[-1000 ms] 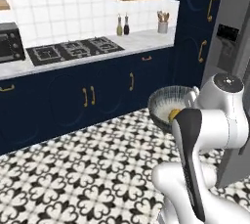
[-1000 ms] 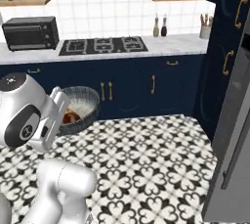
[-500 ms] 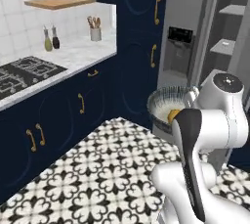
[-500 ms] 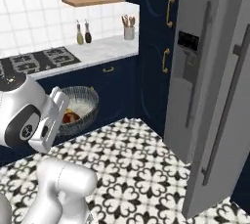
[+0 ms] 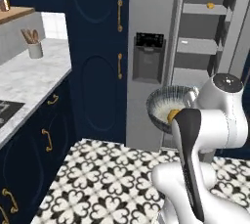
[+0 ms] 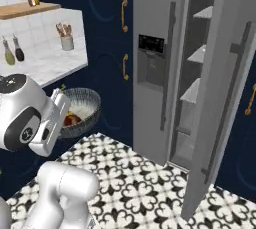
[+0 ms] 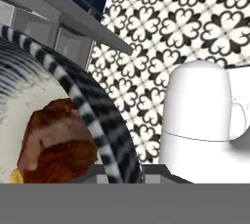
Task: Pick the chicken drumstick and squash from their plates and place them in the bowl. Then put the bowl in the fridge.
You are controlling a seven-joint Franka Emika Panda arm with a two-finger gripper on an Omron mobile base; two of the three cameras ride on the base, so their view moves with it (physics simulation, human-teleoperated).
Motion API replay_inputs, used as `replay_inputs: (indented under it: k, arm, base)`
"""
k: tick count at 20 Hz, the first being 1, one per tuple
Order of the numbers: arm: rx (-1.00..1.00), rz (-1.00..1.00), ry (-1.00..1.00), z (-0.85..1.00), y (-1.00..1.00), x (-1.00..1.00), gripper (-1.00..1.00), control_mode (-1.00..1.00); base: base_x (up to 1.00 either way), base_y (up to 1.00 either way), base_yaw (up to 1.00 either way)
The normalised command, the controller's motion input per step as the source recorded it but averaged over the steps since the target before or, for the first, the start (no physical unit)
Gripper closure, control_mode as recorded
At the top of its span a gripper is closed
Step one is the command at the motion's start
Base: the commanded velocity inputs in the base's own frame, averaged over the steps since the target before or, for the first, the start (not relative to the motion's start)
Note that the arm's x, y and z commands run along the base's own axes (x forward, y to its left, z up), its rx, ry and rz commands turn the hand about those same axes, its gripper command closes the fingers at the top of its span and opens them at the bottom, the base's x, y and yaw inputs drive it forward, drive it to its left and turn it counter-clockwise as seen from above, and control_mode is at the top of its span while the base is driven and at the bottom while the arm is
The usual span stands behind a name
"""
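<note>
no readable text, labels, brands or numbers on anything

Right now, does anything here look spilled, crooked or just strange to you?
Nothing spilled. The bowl hangs in the air over the tiled floor, gripped at its rim, with the chicken drumstick inside. The fridge door stands open, showing its shelves.

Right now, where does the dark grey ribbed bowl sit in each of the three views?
Left base view: dark grey ribbed bowl at centre right, beside the white arm.
Right base view: lower left, behind the arm's wrist.
Hand view: its striped rim arcs across the left.
Shared landmark: the black-and-white patterned floor tiles.
</note>
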Motion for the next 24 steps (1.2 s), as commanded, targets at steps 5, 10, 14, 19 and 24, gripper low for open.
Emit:
replay_inputs:
  k: [5, 10, 14, 19, 24]
  arm:
    - [0.00, 0.00, 0.00, 0.00, 0.00, 0.00, 1.00, 1.00]
    - [0.00, 0.00, 0.00, 0.00, 0.00, 0.00, 1.00, 1.00]
    - [0.00, 0.00, 0.00, 0.00, 0.00, 0.00, 1.00, 1.00]
    - [0.00, 0.00, 0.00, 0.00, 0.00, 0.00, 1.00, 1.00]
    - [0.00, 0.00, 0.00, 0.00, 0.00, 0.00, 1.00, 1.00]
  base:
    - [0.86, 0.37, -0.61]
    - [0.90, 0.25, -0.58]
    - [0.72, 0.46, -0.45]
    - [0.43, 0.29, -0.32]
    - [0.30, 0.00, -0.16]
